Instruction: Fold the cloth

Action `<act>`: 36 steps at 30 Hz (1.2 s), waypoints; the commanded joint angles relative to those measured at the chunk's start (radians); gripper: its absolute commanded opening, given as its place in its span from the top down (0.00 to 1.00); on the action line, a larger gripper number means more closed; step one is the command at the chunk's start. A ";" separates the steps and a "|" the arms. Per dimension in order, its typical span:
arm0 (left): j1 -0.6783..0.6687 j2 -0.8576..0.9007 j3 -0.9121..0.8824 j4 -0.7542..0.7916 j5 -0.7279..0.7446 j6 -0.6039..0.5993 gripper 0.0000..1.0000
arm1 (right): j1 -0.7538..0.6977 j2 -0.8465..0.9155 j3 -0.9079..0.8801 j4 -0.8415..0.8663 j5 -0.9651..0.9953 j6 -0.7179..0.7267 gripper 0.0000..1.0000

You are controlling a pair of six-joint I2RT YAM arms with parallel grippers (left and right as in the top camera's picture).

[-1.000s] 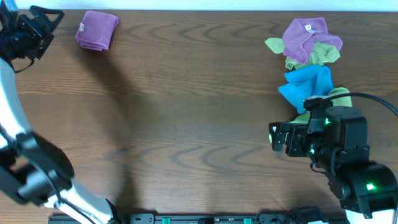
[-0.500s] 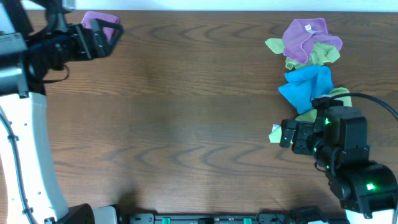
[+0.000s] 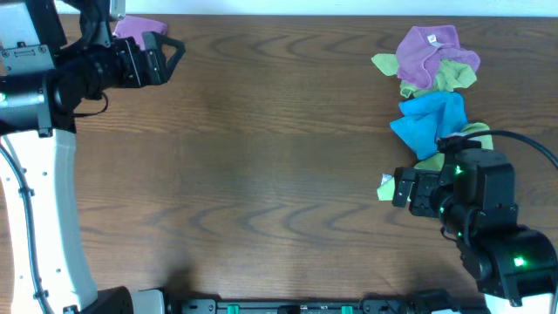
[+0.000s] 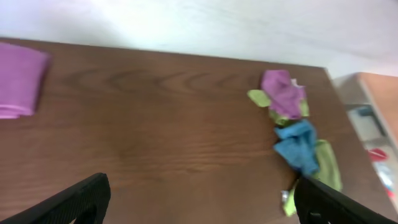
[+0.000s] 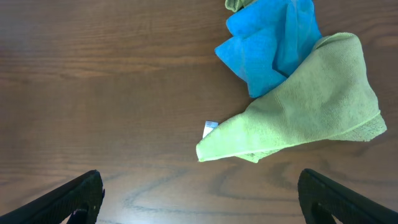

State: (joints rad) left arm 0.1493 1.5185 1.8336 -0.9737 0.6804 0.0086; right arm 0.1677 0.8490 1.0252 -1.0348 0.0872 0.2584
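The cloth lies folded at the far left corner of the wooden table, near the back edge. In the left wrist view its top is flat and smooth. The near edge shows stacked layers and the right edge runs from the camera toward the wall. The picture border cuts its left part, so I cannot tell the long axis with certainty. In the overhead view only a narrow purple strip is visible, because the left gripper is over it. This gripper has its fingers spread wide and holds nothing.

The right gripper is also wide apart and empty, at the right side of the table. Its camera does not show the cloth. It shows a blue cloth and a yellow-green cloth with a small white tag at its corner. The overhead view shows that a second purple cloth lies crumpled behind these, well apart from the folded one.
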 commanded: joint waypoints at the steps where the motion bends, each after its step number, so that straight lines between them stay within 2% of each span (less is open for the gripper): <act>1: 0.003 -0.001 0.010 -0.009 -0.090 0.024 0.05 | -0.004 -0.002 0.002 -0.002 0.018 -0.012 0.01; 3: 0.007 -0.029 0.010 0.002 -0.105 0.089 0.04 | -0.004 -0.002 0.001 -0.002 0.018 -0.012 0.01; 6: -0.026 -0.128 0.010 -0.032 -0.129 0.278 0.05 | -0.004 -0.002 0.002 -0.002 0.018 -0.012 0.01; 12: -0.111 -0.381 -0.035 -0.142 -0.421 0.314 0.05 | -0.004 -0.002 0.001 -0.002 0.018 -0.012 0.01; 16: -0.101 -0.598 -0.231 -0.078 -0.493 0.313 0.05 | -0.004 -0.002 0.002 -0.002 0.018 -0.013 0.01; 26: -0.056 -0.998 -0.870 0.297 -0.480 0.116 0.05 | -0.004 -0.002 0.001 -0.002 0.018 -0.012 0.01; 36: -0.014 -1.316 -1.363 0.571 -0.449 0.007 0.04 | -0.004 -0.002 0.001 -0.002 0.018 -0.012 0.01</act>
State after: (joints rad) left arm 0.1356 0.2546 0.5373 -0.4351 0.2188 0.0654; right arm 0.1677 0.8497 1.0252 -1.0351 0.0929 0.2584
